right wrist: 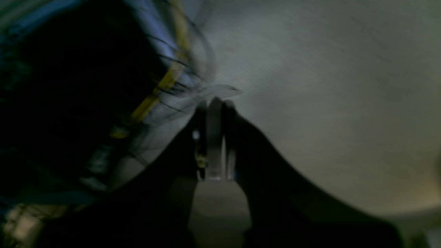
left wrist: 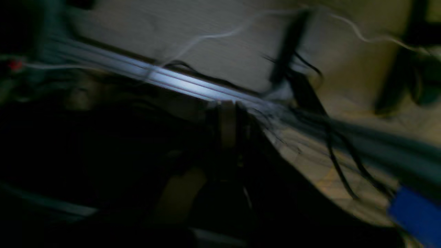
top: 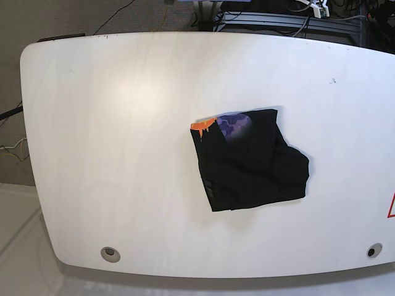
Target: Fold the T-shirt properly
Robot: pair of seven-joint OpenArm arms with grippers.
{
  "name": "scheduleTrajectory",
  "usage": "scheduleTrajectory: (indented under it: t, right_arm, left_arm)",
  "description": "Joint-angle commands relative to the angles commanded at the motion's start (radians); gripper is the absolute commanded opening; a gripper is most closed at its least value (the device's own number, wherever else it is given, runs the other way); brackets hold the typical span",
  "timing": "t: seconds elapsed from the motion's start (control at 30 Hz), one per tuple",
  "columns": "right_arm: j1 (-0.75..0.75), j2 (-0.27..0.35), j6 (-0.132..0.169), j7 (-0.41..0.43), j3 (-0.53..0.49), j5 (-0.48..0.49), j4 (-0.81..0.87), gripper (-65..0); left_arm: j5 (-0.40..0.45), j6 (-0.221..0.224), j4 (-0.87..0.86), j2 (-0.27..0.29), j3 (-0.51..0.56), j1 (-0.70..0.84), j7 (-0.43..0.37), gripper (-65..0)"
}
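Observation:
The T-shirt [top: 250, 163] lies folded into a compact black bundle on the white table [top: 123, 123], right of centre. An orange-and-purple print shows at its upper left corner, and its right side bulges unevenly. Only the tip of one arm appears in the base view, at the top edge. In the dark, blurred left wrist view, my left gripper [left wrist: 227, 108] has its fingers pressed together with no cloth in them. It points at a metal rail and cables, not at the shirt. My right gripper [right wrist: 215, 103] is likewise shut on nothing, over a pale surface.
A silver rail [left wrist: 179, 84] and several black cables [left wrist: 330, 151] cross the left wrist view, with a blue object [left wrist: 417, 215] at lower right. The table has round holes [top: 110, 252] near its front corners. Cables and equipment [top: 278, 15] sit behind its far edge.

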Motion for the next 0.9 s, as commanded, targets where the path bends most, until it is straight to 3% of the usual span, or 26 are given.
scheduleTrajectory:
  t: [0.03, 0.13, 0.23, 0.33, 0.4, 0.43, 0.53, 0.63, 0.73, 0.9]
  right_arm:
    - [0.008, -0.002, 0.000, 0.005, 0.000, -0.020, -0.006, -65.0]
    - [0.035, -0.041, -0.002, 0.005, 0.000, -0.114, -0.006, -65.0]
    - [0.060, -0.080, -0.014, 0.000, 0.000, -0.203, -0.005, -65.0]
    - [0.086, -0.117, -0.078, 0.000, 0.005, -0.293, -0.008, -65.0]
    - [0.092, -0.140, -0.121, 0.000, 0.005, -0.321, -0.008, -65.0]
    - [0.094, -0.157, -0.161, 0.000, 0.002, -0.342, -0.008, -65.0]
    - [0.109, -0.184, -0.229, 0.000, 0.000, -0.377, -0.008, -65.0]
    - [0.127, -0.203, -0.265, 0.000, 0.000, -0.400, -0.009, -65.0]
    - [0.140, -0.221, -0.282, 0.000, 0.000, -0.410, -0.009, -65.0]
    - [0.150, -0.229, -0.282, 0.000, 0.000, -0.408, -0.011, -65.0]
  left_arm:
    - [0.032, 0.038, -0.054, -0.018, 0.000, 0.000, -0.003, -65.0]
    - [0.153, 0.207, -0.269, -0.095, 0.000, -0.020, -0.006, -65.0]
    - [0.203, 0.342, -0.366, -0.149, 0.000, -0.031, -0.006, -65.0]
    - [0.203, 0.502, -0.366, -0.170, 0.000, -0.048, -0.003, -65.0]
    - [0.203, 0.569, -0.366, -0.166, 0.000, -0.058, 0.002, -65.0]
    - [0.203, 0.609, -0.366, -0.150, 0.000, -0.069, 0.017, -65.0]
    - [0.203, 0.631, -0.366, -0.107, 0.000, -0.092, 0.064, -65.0]
    - [0.203, 0.631, -0.366, -0.078, 0.000, -0.114, 0.107, -65.0]
    - [0.203, 0.632, -0.366, -0.061, 0.000, -0.132, 0.130, -65.0]
    - [0.203, 0.632, -0.366, -0.058, 0.000, -0.161, 0.158, -65.0]
